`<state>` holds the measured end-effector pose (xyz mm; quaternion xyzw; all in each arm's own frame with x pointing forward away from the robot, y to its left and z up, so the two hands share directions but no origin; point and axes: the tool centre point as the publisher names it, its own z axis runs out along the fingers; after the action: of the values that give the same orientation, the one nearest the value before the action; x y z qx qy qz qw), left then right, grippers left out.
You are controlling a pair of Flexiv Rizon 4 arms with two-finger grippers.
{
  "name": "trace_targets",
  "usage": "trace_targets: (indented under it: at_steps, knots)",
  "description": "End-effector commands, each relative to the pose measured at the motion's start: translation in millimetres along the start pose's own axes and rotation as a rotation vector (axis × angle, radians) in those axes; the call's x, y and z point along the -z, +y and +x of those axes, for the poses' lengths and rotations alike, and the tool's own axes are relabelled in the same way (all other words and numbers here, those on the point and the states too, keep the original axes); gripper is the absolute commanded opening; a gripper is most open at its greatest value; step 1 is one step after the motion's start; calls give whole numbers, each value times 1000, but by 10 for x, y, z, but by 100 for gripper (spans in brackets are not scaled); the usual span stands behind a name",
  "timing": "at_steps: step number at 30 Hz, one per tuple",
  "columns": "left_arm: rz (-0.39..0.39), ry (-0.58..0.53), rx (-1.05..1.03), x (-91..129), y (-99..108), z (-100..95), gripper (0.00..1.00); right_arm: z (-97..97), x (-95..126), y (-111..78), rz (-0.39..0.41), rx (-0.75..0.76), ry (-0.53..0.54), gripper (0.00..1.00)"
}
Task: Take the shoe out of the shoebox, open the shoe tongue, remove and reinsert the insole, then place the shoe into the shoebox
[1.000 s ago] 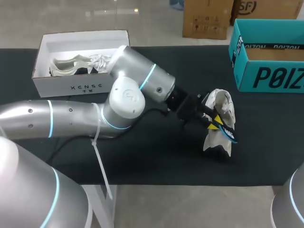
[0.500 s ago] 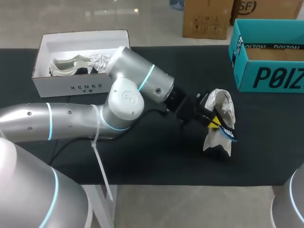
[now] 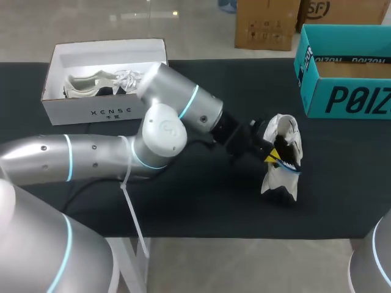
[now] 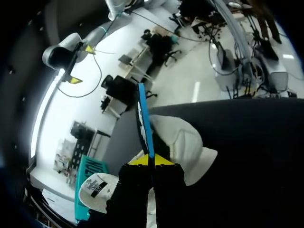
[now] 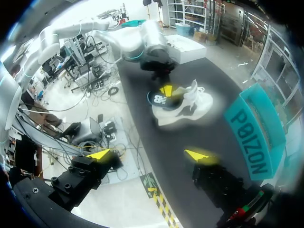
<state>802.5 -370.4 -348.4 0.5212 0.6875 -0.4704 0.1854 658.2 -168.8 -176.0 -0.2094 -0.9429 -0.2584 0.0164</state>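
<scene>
Left gripper [image 3: 275,155] clamped on thin blue-edged insole [image 3: 292,168], right at the opening of white shoe [image 3: 282,182]. Shoe propped up on black table [image 3: 201,201], right of middle, near side of teal shoebox [image 3: 342,91]. Far left: white box [image 3: 91,111] with second shoe [image 3: 91,83] inside. Right gripper [image 5: 152,154] spread wide, grasping nothing.

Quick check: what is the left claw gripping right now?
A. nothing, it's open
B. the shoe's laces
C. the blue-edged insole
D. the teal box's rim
C: in the left wrist view the left claw has both yellow tips shut on the thin blue-edged insole, next to the white shoe.
</scene>
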Motion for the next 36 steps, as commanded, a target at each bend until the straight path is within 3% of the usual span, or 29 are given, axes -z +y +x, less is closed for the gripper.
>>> trace_targets:
  at_steps: [1, 7, 10, 12, 19, 29, 36]
  knots:
    - [-17, 1, -9, -79, 89, -38, 0, 1, -6, -5, 3, -1, -1, 100]
    - [-21, 3, -7, -149, 34, -68, 0, 1, -6, -5, 3, -1, -1, 100]
    - [-12, 3, -6, -156, -52, -78, 25, 1, -6, -5, 3, -1, -1, 100]
    - [-6, 0, -3, -144, -107, -84, 31, 1, -6, -5, 3, -1, -1, 100]
    - [-10, -17, 8, -66, -233, -61, 0, 1, -6, -5, 3, -1, -1, 100]
    - [21, -17, 3, -84, -284, -20, 0, 1, -6, -5, 3, -1, -1, 100]
    - [21, -6, -30, -211, -58, -35, 0, 1, -6, -5, 3, -1, -1, 100]
